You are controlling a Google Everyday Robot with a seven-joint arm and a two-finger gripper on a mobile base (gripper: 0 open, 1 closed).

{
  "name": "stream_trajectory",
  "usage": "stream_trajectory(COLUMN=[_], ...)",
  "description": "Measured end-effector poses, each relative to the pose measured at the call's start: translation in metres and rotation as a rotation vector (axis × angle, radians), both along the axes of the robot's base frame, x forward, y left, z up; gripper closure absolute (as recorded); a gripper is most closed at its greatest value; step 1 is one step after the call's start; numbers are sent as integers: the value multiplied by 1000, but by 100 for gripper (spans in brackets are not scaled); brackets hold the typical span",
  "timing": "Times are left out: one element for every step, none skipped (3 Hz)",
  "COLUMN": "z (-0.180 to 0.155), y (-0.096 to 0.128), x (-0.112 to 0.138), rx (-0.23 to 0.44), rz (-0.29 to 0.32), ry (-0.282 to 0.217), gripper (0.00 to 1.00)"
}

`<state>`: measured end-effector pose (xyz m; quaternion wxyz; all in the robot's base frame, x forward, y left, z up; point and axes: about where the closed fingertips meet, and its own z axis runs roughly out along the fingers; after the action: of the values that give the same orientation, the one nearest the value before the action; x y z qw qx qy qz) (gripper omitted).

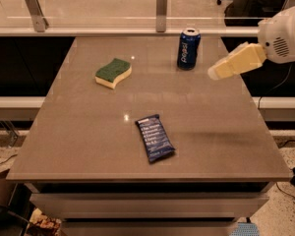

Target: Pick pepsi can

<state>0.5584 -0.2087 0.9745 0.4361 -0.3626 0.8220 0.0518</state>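
Note:
The pepsi can [188, 48] is a dark blue can with a silver top and white lettering. It stands upright near the far edge of the grey table [88, 132], right of centre. My gripper [216, 72] comes in from the right, held above the table's right side. Its cream-coloured tip is to the right of the can and slightly nearer the camera, apart from it and holding nothing.
A green and yellow sponge [113, 73] lies at the back left. A flat dark blue snack bar wrapper [155, 138] lies near the table's middle front. A glass railing with metal posts [162, 9] runs behind the table.

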Motion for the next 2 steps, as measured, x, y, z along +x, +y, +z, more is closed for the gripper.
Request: stream_trajectory(z=[-14,-23], y=[12,21], x=[21,44], rx=[69,135], rz=[-36,-52], ry=[-41,-95], gripper=[0,0])
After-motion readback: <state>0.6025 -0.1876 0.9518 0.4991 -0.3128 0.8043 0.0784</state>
